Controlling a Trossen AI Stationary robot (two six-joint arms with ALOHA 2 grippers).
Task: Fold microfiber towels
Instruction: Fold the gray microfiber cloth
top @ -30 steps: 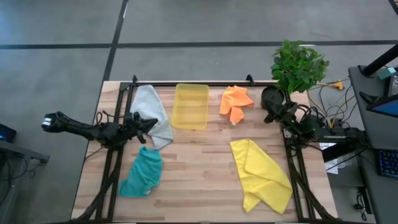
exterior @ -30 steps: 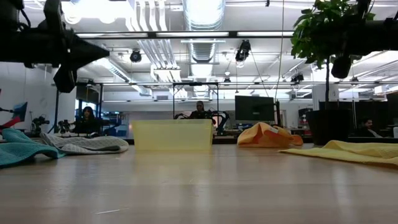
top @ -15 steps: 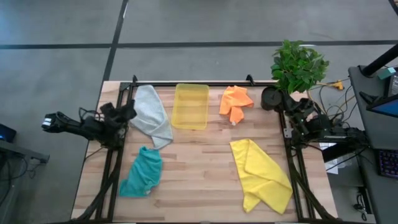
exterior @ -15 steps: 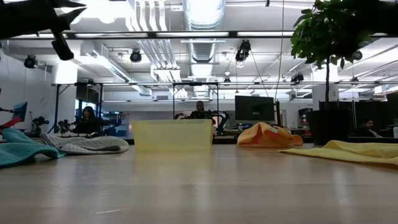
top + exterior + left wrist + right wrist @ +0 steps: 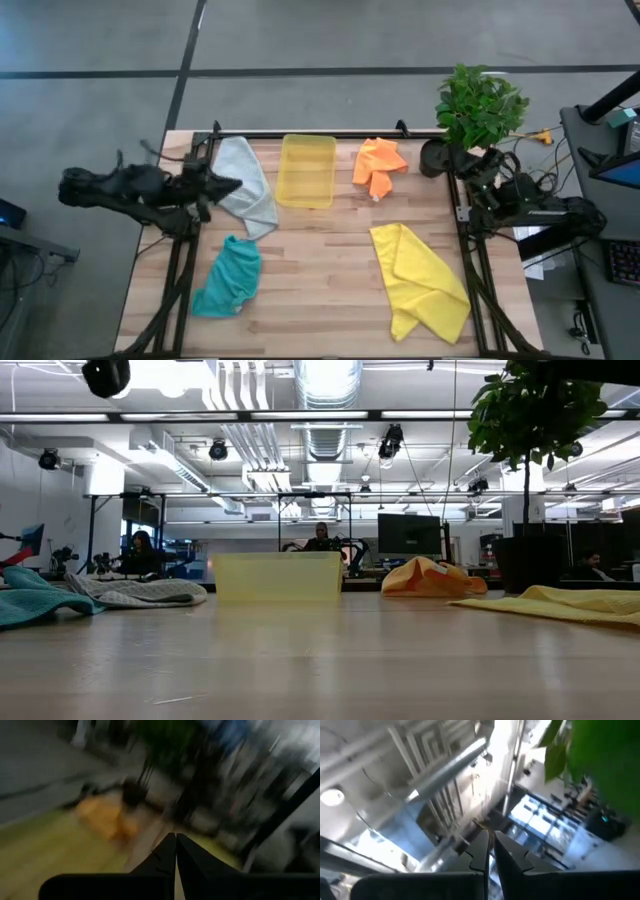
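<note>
I see the left gripper point(image 5: 228, 184) closed and empty, at nine o'clock over the grey towel point(image 5: 245, 182), and the right gripper point(image 5: 470, 165) closed and empty at three o'clock by the plant point(image 5: 480, 105). The orange towel point(image 5: 379, 165) lies at one o'clock, the teal towel point(image 5: 230, 280) at seven, the yellow towel point(image 5: 420, 280) at five, all unfolded, with the tray point(image 5: 307, 170) at twelve.

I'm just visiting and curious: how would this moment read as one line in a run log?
stage: no towel folded | left gripper: shut, empty, at table's left edge | right gripper: shut, empty, beside plant | grey towel: crumpled
</note>
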